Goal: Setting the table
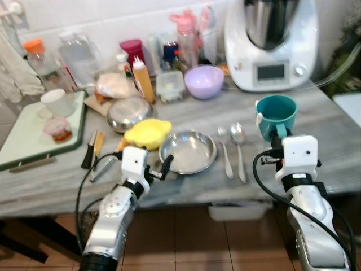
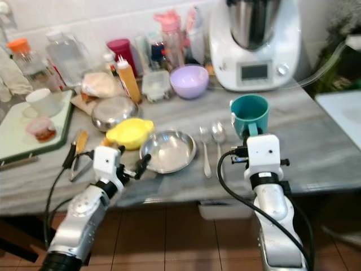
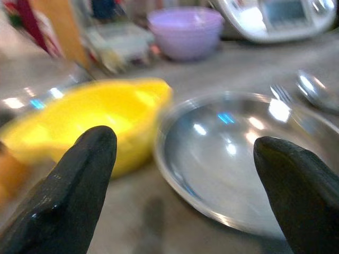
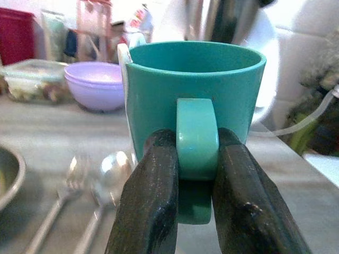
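Observation:
A teal mug is held up above the grey counter at the right, and my right gripper is shut on its handle. A shallow steel bowl lies at the counter's middle front. A fork and a spoon lie side by side between bowl and mug. A yellow dish sits just left of the steel bowl. My left gripper is open, low at the counter's front. One fingertip points toward the yellow dish and the other toward the steel bowl.
Behind stand a purple bowl, a white kitchen machine, an orange sauce bottle, a steel lid and several jars. A green-rimmed tray with a white cup lies left. Knives lie beside it.

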`<state>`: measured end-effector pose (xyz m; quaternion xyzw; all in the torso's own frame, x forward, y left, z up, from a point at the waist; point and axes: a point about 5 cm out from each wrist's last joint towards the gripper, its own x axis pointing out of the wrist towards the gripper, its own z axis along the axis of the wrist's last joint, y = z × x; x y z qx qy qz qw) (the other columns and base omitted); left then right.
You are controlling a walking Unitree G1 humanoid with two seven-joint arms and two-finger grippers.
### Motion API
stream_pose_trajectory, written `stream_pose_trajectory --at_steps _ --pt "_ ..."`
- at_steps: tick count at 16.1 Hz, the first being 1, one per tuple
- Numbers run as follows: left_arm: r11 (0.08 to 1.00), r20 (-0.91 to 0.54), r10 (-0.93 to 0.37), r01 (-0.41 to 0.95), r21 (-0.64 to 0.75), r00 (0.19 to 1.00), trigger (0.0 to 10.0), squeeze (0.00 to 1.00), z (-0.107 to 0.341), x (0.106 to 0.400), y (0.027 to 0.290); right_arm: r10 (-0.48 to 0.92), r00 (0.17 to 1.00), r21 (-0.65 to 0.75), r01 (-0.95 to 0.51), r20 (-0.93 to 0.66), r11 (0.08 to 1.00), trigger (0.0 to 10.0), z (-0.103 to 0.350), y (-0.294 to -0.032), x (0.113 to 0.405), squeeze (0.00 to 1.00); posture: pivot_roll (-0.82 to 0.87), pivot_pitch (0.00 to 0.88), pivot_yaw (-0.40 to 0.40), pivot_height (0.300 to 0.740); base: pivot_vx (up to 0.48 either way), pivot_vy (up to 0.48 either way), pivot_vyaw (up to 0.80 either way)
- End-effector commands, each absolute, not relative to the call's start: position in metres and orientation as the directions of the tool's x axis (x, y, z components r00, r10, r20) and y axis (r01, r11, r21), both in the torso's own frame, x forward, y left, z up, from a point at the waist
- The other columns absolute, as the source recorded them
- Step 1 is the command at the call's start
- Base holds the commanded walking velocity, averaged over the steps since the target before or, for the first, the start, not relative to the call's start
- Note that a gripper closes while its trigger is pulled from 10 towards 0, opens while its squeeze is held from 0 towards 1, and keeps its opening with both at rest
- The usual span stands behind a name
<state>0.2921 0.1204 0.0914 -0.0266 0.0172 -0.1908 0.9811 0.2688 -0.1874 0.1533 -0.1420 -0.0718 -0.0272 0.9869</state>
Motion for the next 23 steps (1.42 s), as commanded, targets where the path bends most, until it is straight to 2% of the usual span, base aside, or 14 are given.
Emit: stream_pose_trajectory --at_steps 1,7,10,13,16,23 --pt "0.940 -0.033 -0.340 0.338 -0.044 0.940 10.0 0.00 0.092 0.290 0.134 0.006 0.983 -0.270 0.045 0.186 0.962 10.0 0.163 -0.177 0.270 0.00 -0.19 0.000 0.121 0.740 0.424 0.000 0.00" --pt "0.940 -0.028 -0.341 0.340 -0.032 0.940 10.0 0.00 0.097 0.265 0.148 0.025 0.980 -0.278 0.032 0.197 0.960 10.0 0.169 -0.176 0.268 0.00 -0.17 0.000 0.121 0.740 0.060 0.000 0.00" --pt "0.924 -0.059 -0.381 0.378 -0.048 0.923 10.0 0.00 0.096 0.247 0.161 0.034 0.982 -0.278 0.020 0.188 0.960 10.0 0.170 -0.179 0.271 0.00 -0.15 0.005 0.116 0.740 0.000 0.000 0.00" --pt "0.907 -0.067 -0.420 0.415 -0.069 0.905 10.0 0.00 0.097 0.239 0.162 0.072 0.984 -0.253 -0.029 0.164 0.967 10.0 0.170 -0.179 0.275 0.00 -0.14 0.025 0.108 0.740 0.000 0.000 0.00" --pt "0.875 -0.077 -0.480 0.472 -0.105 0.874 10.0 0.00 0.101 0.232 0.158 0.133 0.983 -0.247 -0.098 0.129 0.964 10.0 0.170 -0.187 0.287 0.00 -0.12 0.044 0.103 0.740 0.000 0.000 0.00" --pt "0.854 -0.106 -0.519 0.509 -0.110 0.848 10.0 0.00 0.100 0.223 0.162 0.241 0.969 -0.165 -0.229 0.061 0.959 10.0 0.159 -0.185 0.317 0.00 -0.07 0.077 0.121 0.740 0.000 0.000 0.00"
